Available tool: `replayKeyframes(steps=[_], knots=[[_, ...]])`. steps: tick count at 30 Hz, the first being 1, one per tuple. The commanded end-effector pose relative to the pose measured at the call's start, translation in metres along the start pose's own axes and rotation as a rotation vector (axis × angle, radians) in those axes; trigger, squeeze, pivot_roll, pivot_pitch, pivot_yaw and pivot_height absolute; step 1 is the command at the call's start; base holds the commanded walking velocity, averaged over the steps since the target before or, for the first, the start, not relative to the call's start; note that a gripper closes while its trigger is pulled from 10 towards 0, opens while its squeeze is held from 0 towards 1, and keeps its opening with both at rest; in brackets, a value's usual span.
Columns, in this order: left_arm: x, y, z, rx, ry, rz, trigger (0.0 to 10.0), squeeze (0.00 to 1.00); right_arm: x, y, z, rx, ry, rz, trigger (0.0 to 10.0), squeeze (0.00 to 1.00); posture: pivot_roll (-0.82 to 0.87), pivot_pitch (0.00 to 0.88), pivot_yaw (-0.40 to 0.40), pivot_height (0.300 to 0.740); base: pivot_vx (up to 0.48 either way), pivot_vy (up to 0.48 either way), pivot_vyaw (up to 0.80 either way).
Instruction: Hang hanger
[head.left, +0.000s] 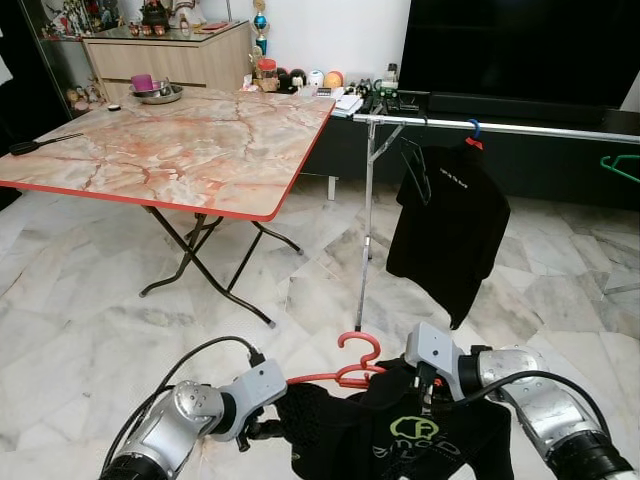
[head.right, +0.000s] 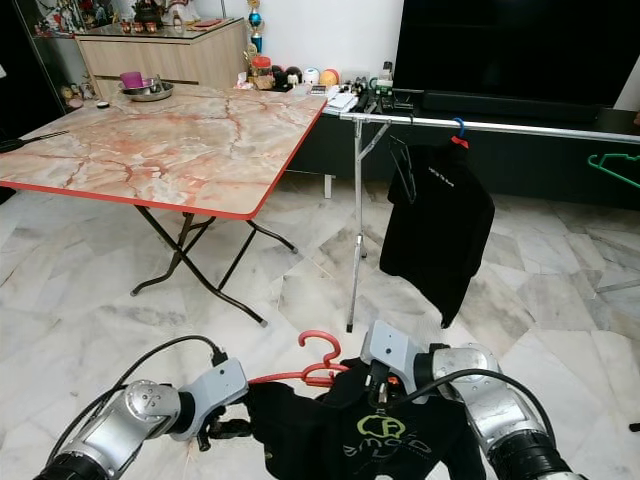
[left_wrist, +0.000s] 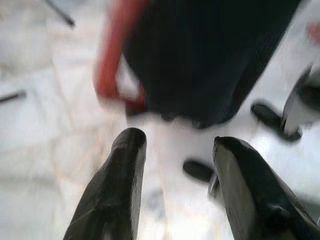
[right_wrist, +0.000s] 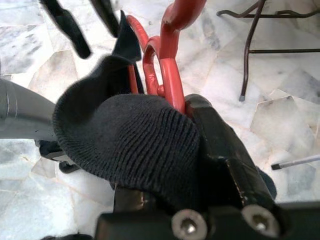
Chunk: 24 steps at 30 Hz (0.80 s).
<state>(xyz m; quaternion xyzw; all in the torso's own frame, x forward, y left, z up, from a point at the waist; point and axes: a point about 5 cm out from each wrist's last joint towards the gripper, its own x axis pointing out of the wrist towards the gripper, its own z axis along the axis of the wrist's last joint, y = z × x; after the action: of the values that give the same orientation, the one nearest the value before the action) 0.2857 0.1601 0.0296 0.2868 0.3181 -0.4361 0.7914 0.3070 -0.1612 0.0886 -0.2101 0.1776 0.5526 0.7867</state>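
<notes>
The right claw (right_wrist: 192, 112) is clamped on the red plastic hanger (head.left: 352, 372) carrying a black shirt (head.left: 400, 430); the left claw (left_wrist: 175, 165) gapes apart, so the shirt may slip off.

The left gripper (left_wrist: 175, 170) has its two black fingers (left_wrist: 117, 190) spread apart over pale marble floor (left_wrist: 45, 130). Just beyond the fingertips hangs a blurred black garment (left_wrist: 200, 55) on a red hanger (left_wrist: 112, 55), touched by neither finger.
</notes>
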Motion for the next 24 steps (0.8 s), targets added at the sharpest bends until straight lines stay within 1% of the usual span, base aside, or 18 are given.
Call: replayKeyframes(steps=[1, 3, 5, 6, 7, 8, 9, 10, 11, 13, 14, 15, 16, 18, 20, 24], knots=[[-0.002, 0.003, -0.004, 0.017, 0.039, 0.005, 10.0, 0.0, -0.004, -0.007, 0.01, -0.028, -0.035, -0.033, 10.0, 0.0, 0.12, 0.0, -0.032, 0.74, 0.0, 0.0, 0.0], [-0.006, 0.0, -0.013, -0.007, 0.07, -0.028, 10.0, 0.0, -0.009, -0.012, 0.009, -0.028, -0.029, -0.06, 10.0, 0.0, 0.12, 0.0, -0.03, 0.74, 0.0, 0.0, 0.0], [-0.007, 0.001, -0.016, -0.007, 0.079, -0.029, 10.0, 0.0, -0.011, -0.014, 0.009, -0.027, -0.029, -0.07, 10.0, 0.0, 0.12, 0.0, -0.029, 0.74, 0.0, 0.0, 0.0], [-0.008, 0.003, -0.019, -0.006, 0.085, -0.006, 10.0, 0.0, -0.013, -0.015, 0.01, -0.025, -0.032, -0.076, 10.0, 0.0, 0.12, 0.0, -0.029, 0.74, 0.0, 0.0, 0.0], [-0.009, 0.007, -0.021, -0.028, 0.081, 0.032, 10.0, 0.0, -0.015, -0.016, 0.011, -0.022, -0.042, -0.076, 10.0, 0.0, 0.12, 0.0, -0.029, 0.74, 0.0, 0.0, 0.0], [-0.009, 0.007, -0.021, -0.028, 0.081, 0.032, 10.0, 0.0, -0.015, -0.016, 0.011, -0.022, -0.042, -0.076, 10.0, 0.0, 0.12, 0.0, -0.029, 0.74, 0.0, 0.0, 0.0], [-0.008, 0.008, -0.02, -0.056, 0.042, 0.043, 10.0, 0.0, -0.016, -0.016, 0.012, -0.022, -0.051, -0.074, 10.0, 0.0, 0.12, 0.0, -0.03, 0.74, 0.0, 0.0, 0.0], [-0.008, 0.008, -0.019, -0.068, 0.025, 0.044, 10.0, 0.0, -0.017, -0.016, 0.012, -0.022, -0.054, -0.073, 10.0, 0.0, 0.12, 0.0, -0.03, 0.74, 0.0, 0.0, 0.0], [-0.007, 0.009, -0.017, -0.102, -0.007, 0.044, 10.0, 0.0, -0.017, -0.016, 0.014, -0.022, -0.064, -0.07, 10.0, 0.0, 0.12, 0.0, -0.03, 0.74, 0.0, 0.0, 0.0], [-0.006, 0.009, -0.012, -0.208, -0.102, 0.044, 10.0, 0.0, -0.018, -0.015, 0.017, -0.017, -0.099, -0.061, 10.0, 0.0, 0.12, 0.0, -0.028, 0.74, 0.0, 0.0, 0.0], [-0.006, 0.009, -0.012, -0.208, -0.102, 0.044, 10.0, 0.0, -0.018, -0.015, 0.017, -0.017, -0.099, -0.061, 10.0, 0.0, 0.12, 0.0, -0.028, 0.74, 0.0, 0.0, 0.0], [-0.005, 0.009, -0.011, -0.297, -0.167, 0.038, 10.0, 0.0, -0.019, -0.014, 0.021, -0.011, -0.131, -0.048, 10.0, 0.0, 0.11, 0.0, -0.025, 0.74, 0.0, 0.0, 0.0], [-0.005, 0.009, -0.013, -0.358, -0.199, 0.032, 10.0, 0.0, -0.02, -0.013, 0.023, -0.011, -0.152, -0.036, 10.0, 0.0, 0.11, 0.0, -0.024, 0.74, 0.0, 0.0, 0.0], [-0.005, 0.009, -0.016, -0.374, -0.201, 0.033, 10.0, 0.0, -0.021, -0.012, 0.024, -0.011, -0.154, -0.034, 10.0, 0.0, 0.11, 0.0, -0.024, 0.74, 0.0, 0.0, 0.0], [-0.006, 0.009, -0.023, -0.425, -0.212, 0.037, 10.0, 0.0, -0.023, -0.011, 0.022, -0.011, -0.147, -0.026, 10.0, 0.0, 0.11, 0.0, -0.025, 0.74, 0.0, 0.0, 0.0], [-0.005, 0.008, -0.028, -0.436, -0.2, 0.041, 10.0, 0.0, -0.024, -0.011, 0.021, -0.008, -0.147, -0.024, 10.0, 0.0, 0.11, 0.0, -0.026, 0.74, 0.0, 0.0, 0.0]])
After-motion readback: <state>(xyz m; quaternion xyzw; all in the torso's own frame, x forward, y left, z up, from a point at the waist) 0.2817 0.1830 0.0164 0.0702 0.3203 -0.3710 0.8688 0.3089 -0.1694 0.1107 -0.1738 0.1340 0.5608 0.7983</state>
